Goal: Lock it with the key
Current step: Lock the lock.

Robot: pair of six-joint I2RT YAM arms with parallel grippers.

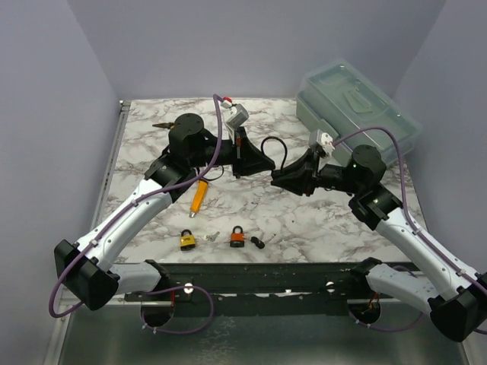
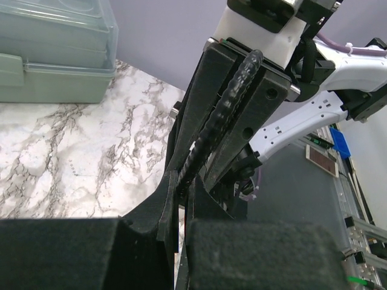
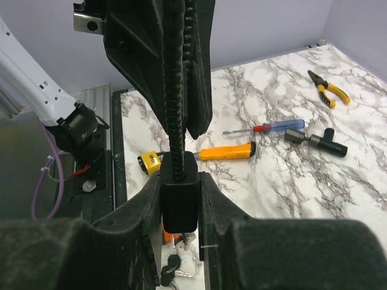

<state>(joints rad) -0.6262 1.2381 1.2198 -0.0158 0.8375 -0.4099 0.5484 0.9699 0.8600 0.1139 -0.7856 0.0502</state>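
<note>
We hold the black lock body (image 3: 179, 211) clamped in the right gripper (image 3: 179, 196) above the middle of the table (image 1: 304, 220); the left gripper (image 2: 183, 187), pinched on its ribbed cable (image 2: 224, 115), steadies it; the keys (image 3: 171, 270) lie by the near edge.

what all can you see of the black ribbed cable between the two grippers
The black ribbed cable looks rubber-coated and flexible, ending in a smooth black block. The right gripper clamps that block from both sides; the left gripper is shut on the cable further along. It bends in a loop between them, held above the marble table.
</note>
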